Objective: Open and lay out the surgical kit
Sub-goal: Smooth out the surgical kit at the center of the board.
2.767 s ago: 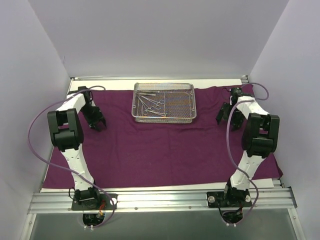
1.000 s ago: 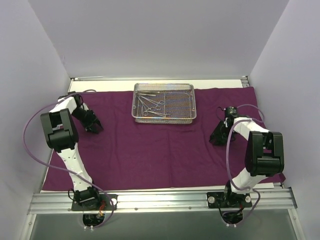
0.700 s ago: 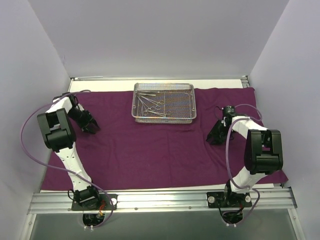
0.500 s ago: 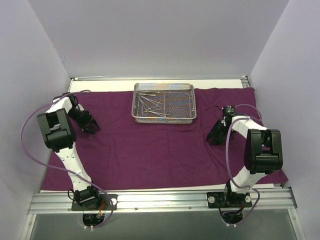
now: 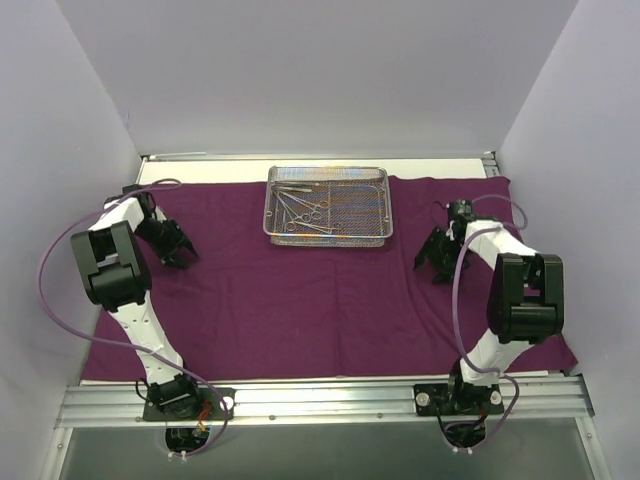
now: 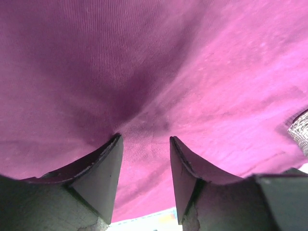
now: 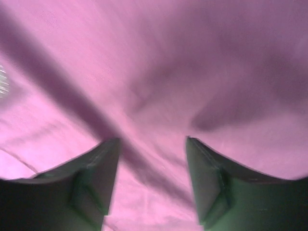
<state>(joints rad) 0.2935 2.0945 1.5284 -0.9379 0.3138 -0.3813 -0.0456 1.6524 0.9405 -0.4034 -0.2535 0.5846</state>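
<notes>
The left gripper [image 6: 144, 139] and right gripper [image 7: 153, 140] are pictured with jaws apart, low over the cloth wrap [image 5: 300, 300], nothing clamped. Were the cloth snagged, the mesh tray [image 5: 358, 212] and clamps [image 5: 305, 212] could be dragged askew.

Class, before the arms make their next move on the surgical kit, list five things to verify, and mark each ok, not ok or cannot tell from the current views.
1. Purple cloth opened out across the table: ok, only slight wrinkles.
2. Mesh tray uncovered, sitting on the cloth at the far middle: ok.
3. Instruments laid out on the cloth: not ok, those visible lie in the tray.
4. Left gripper jaws apart, low over the cloth: ok.
5. Right gripper jaws apart: ok, though its wrist view is blurred.
</notes>
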